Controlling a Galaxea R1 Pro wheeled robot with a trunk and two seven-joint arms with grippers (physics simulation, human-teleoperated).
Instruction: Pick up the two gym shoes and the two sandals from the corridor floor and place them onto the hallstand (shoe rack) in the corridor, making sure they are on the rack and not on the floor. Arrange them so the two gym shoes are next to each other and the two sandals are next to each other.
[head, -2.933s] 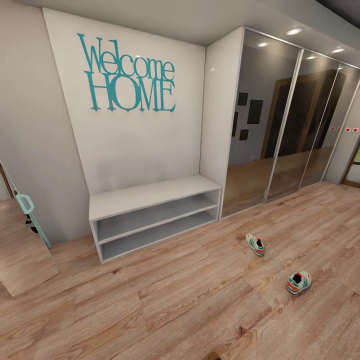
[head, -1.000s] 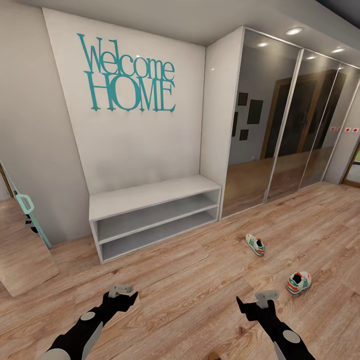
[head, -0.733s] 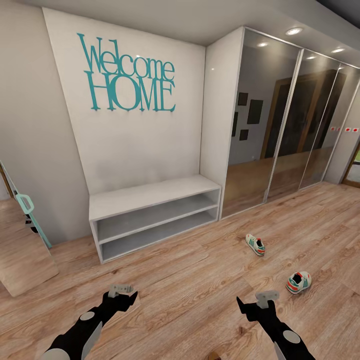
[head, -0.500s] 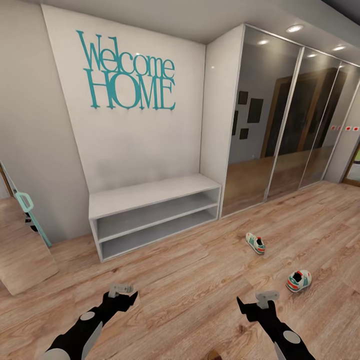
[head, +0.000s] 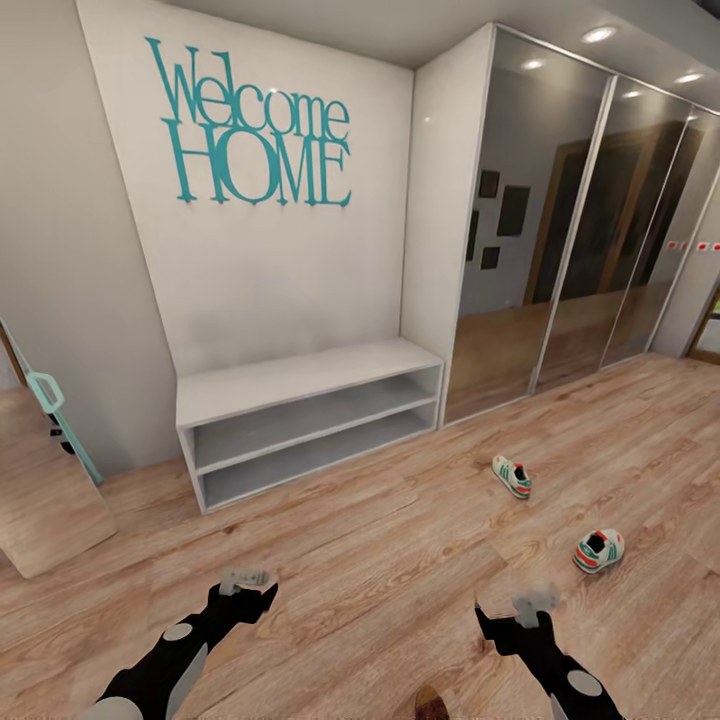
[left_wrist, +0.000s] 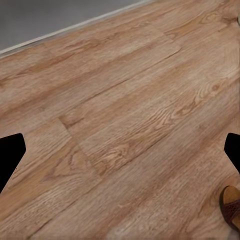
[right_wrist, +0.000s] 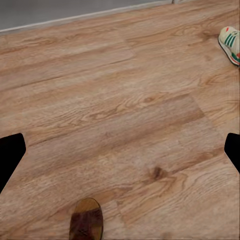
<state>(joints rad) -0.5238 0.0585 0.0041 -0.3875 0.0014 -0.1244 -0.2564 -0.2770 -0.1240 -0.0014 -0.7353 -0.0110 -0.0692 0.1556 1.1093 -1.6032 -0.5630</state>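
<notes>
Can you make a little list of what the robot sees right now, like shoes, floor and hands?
sneakers: two gym shoes, far one and near one, apart on the wood floor
sandal: one brown sandal on the floor near the robot
bench: grey bench under teal letters, both slots bare
left gripper: open, holding nothing
right gripper: open, holding nothing

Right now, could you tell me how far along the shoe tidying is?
Nothing looks done yet. Both sneakers, the farther one and the nearer one, lie apart on the wood floor. One sandal sits at the head view's bottom edge. The left gripper and right gripper are open and empty. All the picking and placing remains.
</notes>
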